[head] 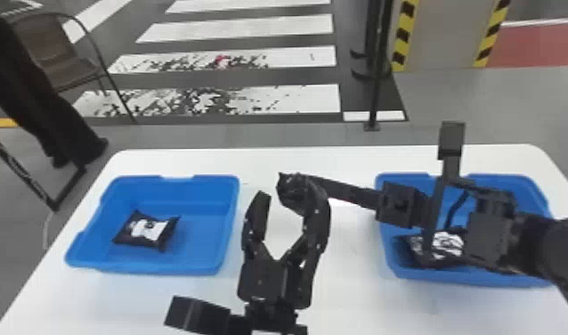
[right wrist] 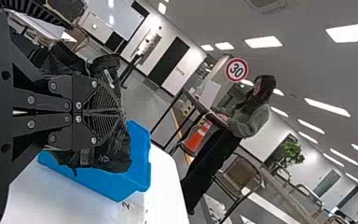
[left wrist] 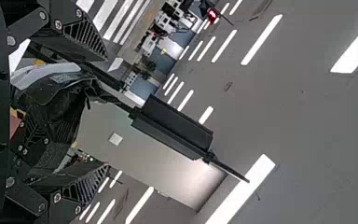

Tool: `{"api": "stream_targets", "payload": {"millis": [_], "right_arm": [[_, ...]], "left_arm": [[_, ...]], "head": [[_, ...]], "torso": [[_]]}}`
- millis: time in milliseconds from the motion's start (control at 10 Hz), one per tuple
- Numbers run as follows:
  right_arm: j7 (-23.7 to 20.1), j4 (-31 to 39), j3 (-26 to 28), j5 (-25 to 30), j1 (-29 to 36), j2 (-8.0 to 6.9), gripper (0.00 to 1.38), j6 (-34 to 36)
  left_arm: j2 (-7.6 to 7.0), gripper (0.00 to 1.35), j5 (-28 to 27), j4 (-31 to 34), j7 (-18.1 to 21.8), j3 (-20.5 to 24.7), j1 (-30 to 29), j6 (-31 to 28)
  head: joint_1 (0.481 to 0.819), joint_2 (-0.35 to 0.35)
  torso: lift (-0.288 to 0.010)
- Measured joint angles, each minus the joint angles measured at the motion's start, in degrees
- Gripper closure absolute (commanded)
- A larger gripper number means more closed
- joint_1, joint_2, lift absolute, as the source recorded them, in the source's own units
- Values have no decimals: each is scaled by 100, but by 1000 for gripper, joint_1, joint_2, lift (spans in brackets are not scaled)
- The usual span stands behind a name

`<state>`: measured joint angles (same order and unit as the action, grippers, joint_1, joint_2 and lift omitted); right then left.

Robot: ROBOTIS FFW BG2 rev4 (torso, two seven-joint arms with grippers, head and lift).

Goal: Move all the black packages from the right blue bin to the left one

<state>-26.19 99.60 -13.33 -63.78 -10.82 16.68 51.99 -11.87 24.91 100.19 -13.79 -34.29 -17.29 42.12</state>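
I count one desk (head: 350,285) and two bins, a left blue bin (head: 198,196) and a right blue bin (head: 497,279). I make out three packages: one black package (head: 147,230) left, one black package (head: 445,243) right, one black package (head: 292,191) between the bins.

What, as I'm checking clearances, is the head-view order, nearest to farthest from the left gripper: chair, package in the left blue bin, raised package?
1. Raised black package, at its jaws.
2. Lower black package, in the left blue bin.
3. Chair, left background.
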Motion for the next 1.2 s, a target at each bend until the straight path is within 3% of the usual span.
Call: {"api": "stream_targets", "payload": {"millis": [200,300,400,600,1000,1200], "right_arm": [[-9,5,-100,-73,-19,3,1213,-12],[-19,14,-147,-111,-27,7,1213,-23],[-27,16,-166,-137,-28,11,1213,-38],[-50,17,-173,-192,-29,14,1213,-93],[-71,-16,-176,-236,-29,19,1211,-196],[-79,-86,-176,-278,-24,12,1033,-293]], "left_arm": [[0,295,17,0,15,0,0,-56],[0,441,31,0,24,1,-1,-92],[2,860,39,-1,25,19,-10,-124],[24,1174,-35,-1,1,142,-37,-143],[57,1211,-446,-1,-27,370,-78,-99],[102,1211,-492,0,-27,578,-123,-39]], "head": [[695,141],[695,144],[695,147],[695,157],[695,167],[695,179]], "torso": [[-154],[-154],[-154],[-154],[-154],[-154]]}}
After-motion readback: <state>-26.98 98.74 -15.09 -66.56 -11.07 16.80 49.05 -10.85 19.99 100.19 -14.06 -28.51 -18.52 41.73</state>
